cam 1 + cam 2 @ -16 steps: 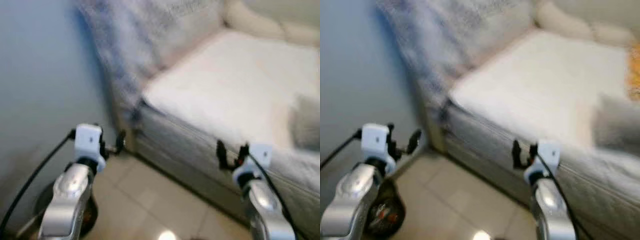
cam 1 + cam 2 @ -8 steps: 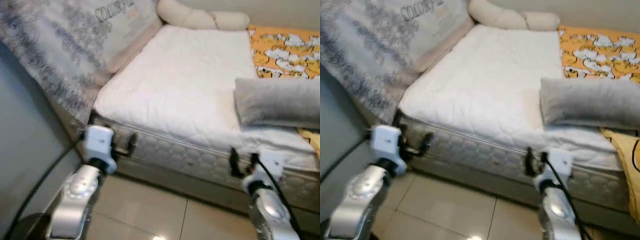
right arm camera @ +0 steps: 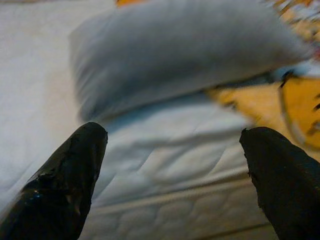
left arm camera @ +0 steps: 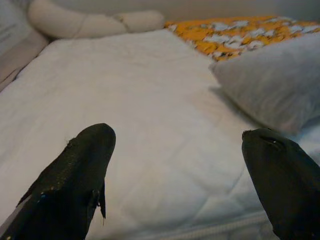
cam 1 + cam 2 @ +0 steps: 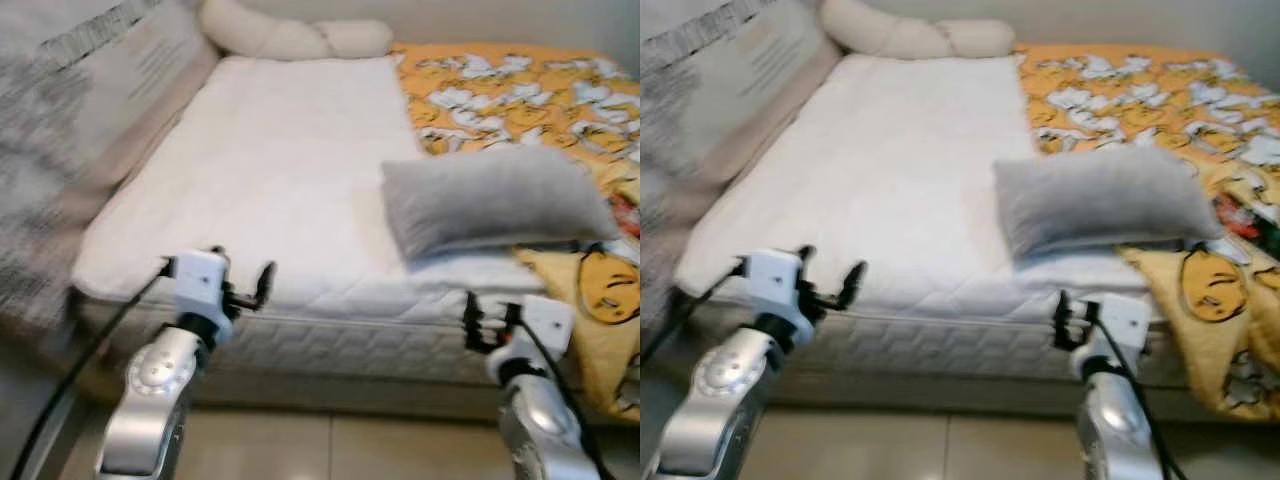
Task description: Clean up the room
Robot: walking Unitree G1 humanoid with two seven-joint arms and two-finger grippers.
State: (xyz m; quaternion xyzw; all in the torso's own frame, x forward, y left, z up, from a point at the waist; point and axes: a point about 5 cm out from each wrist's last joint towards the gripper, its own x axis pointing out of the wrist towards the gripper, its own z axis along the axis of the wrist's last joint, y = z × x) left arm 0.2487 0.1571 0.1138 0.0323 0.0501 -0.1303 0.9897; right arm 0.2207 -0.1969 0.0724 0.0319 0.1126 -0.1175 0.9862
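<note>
Grey pillow (image 5: 495, 200) lies crosswise near the mattress's (image 5: 270, 180) front edge — just ahead of the right gripper (image 5: 490, 322), the nearer one — while the left gripper (image 5: 243, 287) faces bare mattress, both spread wide and empty.

Bedroom in a home. Evidence: bed with a bare white quilted mattress (image 5: 290, 190) across the middle of the frame, stitched side panel visible at its near edge. Grey pillow (image 5: 490, 200) lying right of centre on the mattress. Cream bolster-type cushion (image 5: 290, 38) along the top edge, at the head end. Orange cartoon-print blanket (image 5: 510, 90) in the upper right, hanging over the right side down to a yellow smiley-face patch (image 5: 605, 285). Patterned grey fabric (image 5: 45, 170) propped along the left edge. Glossy beige tiled floor (image 5: 330, 450) at the bottom. Domestic soft furnishings throughout.
</note>
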